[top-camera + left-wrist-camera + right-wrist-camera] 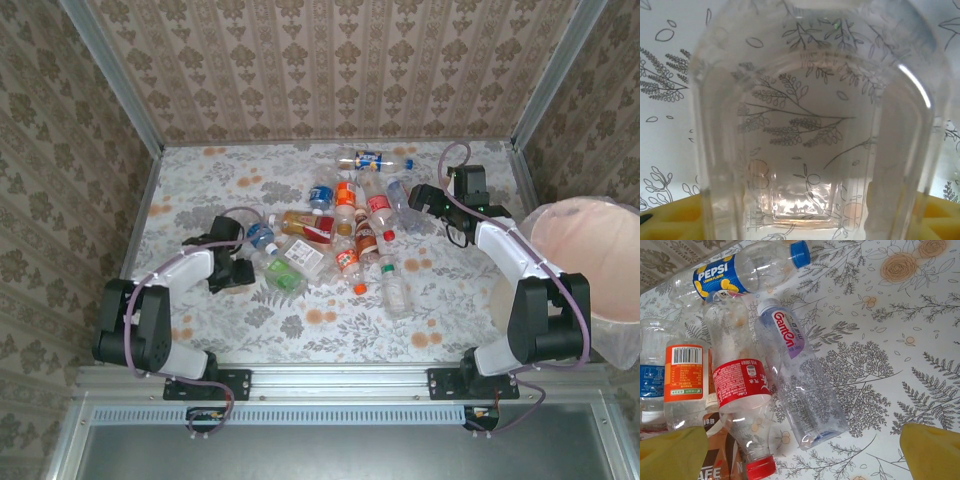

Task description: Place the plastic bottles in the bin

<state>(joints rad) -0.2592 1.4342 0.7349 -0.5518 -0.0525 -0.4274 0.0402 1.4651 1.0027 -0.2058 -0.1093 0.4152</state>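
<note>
A staged robot test booth: damask-wallpapered walls (330,70) in aluminium framing (112,75) around a floral-clothed table (460,310).

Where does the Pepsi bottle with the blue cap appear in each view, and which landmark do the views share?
Top external: Pepsi bottle at upper centre.
Right wrist: Pepsi bottle at upper left, cap toward the right.
Left wrist: a clear bottle against the lens; which one, I cannot tell.
Shared landmark: red-label bottle with red cap.

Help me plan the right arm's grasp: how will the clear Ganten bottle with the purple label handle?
The Ganten bottle looks empty, so probably light. Lying on its side with a round body, it may roll if nudged. Its thin, smooth wall could dent or slip under a squeeze.
</note>
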